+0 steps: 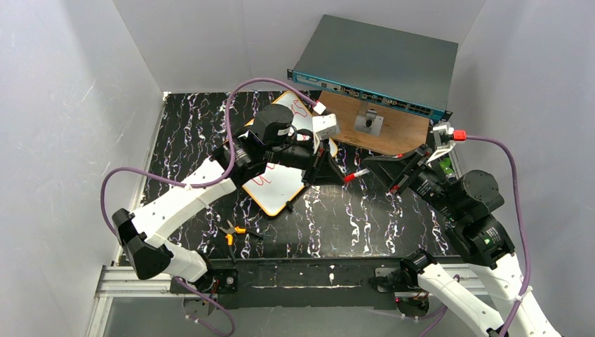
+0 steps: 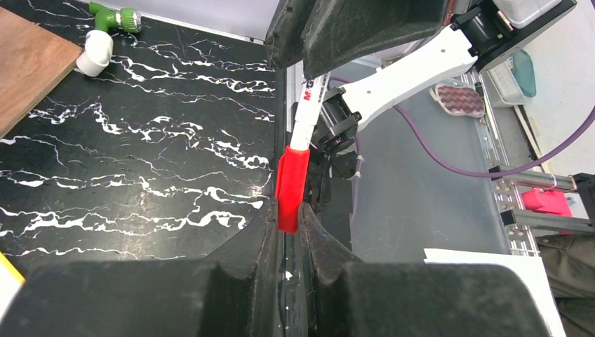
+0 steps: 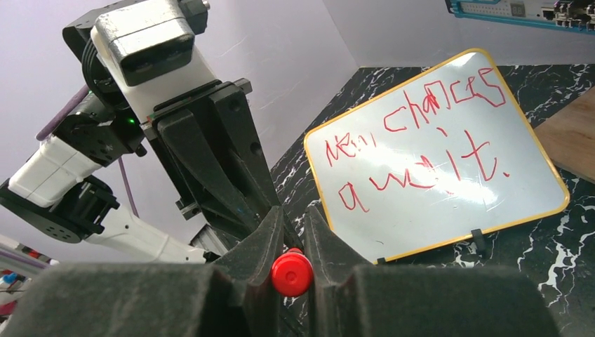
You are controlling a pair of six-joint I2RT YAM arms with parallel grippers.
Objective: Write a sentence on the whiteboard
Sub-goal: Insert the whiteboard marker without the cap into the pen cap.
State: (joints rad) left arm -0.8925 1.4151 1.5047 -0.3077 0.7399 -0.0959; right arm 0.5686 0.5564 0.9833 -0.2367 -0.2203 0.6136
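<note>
Black, white-veined surface (image 1: pixel 365 217) w/ grey walls round it; both arms meet above its ctr. We see the left tool (image 2: pixel 286 210) closed narrow on the red cap end of the marker (image 2: pixel 302 133). The right tool (image 3: pixel 292 225) is pinched tight on the same marker's other end, whose round red butt shows btw its fingers. So the marker hangs in the air, held at both ends, red cap meeting the white barrel.

The whiteboard (image 3: pixel 505 186) is on the far-left part of the surface, turned diag. & partly under the left arm in the top view. Its orange rim & two black clip feet show in the right wrist view. On it is the sentence (image 3: pixel 429 104) in red, two lines, approx. "new chances / await." Flat or propped up: we can't tell.

Containers: a small white cup-shaped piece (image 2: pixel 95 53) stands on the surface just beside a green piece (image 2: pixel 116 17), near the brown wooden board (image 2: pixel 28 70); its inside is out of our sight. Off the surface, a bluish see-through tub (image 2: pixel 525 70); contents too unclear to name.

A grey box w/ teal front (image 1: pixel 379 63) overhangs the wooden board at the far side. Orange-handled pliers (image 1: pixel 235 232) lie by the near edge, left of ctr.
</note>
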